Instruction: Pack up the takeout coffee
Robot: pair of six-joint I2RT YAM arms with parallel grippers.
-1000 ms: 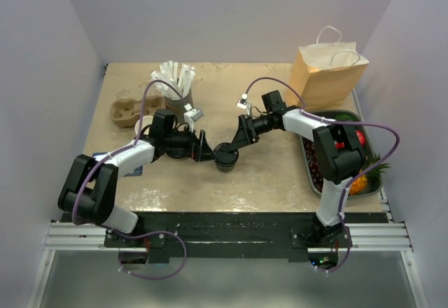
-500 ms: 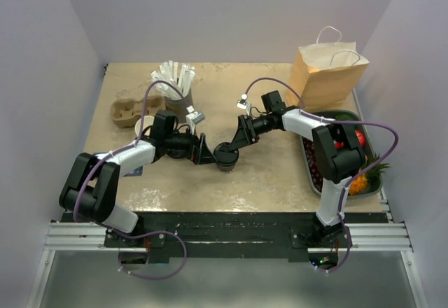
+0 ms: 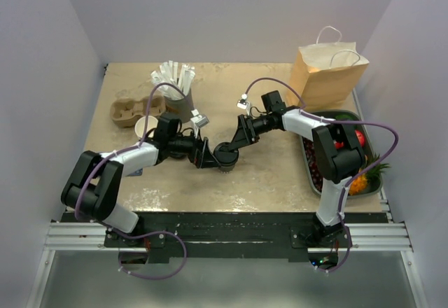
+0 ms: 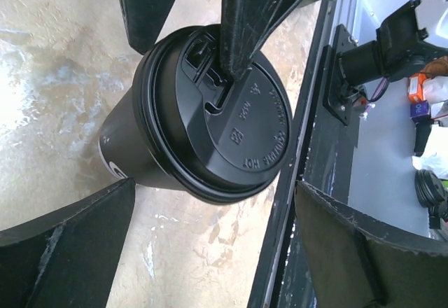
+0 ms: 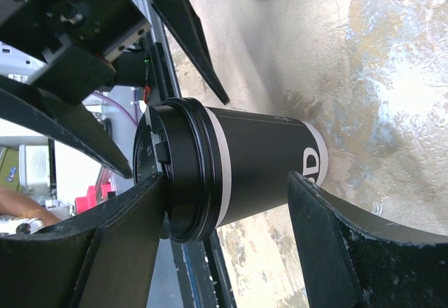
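The takeout coffee [image 3: 225, 157], a dark paper cup with a black lid [image 4: 234, 112] and a white mark low on its side [image 5: 311, 161], stands upright mid-table. My right gripper [image 3: 235, 144] reaches it from the right and straddles it top to bottom. One of its fingers [image 4: 241, 21] lies across the lid and the other [image 5: 336, 245] sits beside the cup's base, so the jaws stand wide and grip nothing. My left gripper [image 3: 204, 152] is wide open on the cup's left, and the lid's edge sits just at its fingertips [image 4: 84, 238].
A brown paper bag [image 3: 327, 77] stands at the back right. A tray of fruit [image 3: 306, 155] lies along the right edge. At the back left are a pulp cup carrier [image 3: 129, 110], a holder of white sticks [image 3: 175, 84] and a lidless cup [image 3: 145, 127].
My left gripper has crept a little right and nearer to the cup. The right arm and the cup have stayed put.
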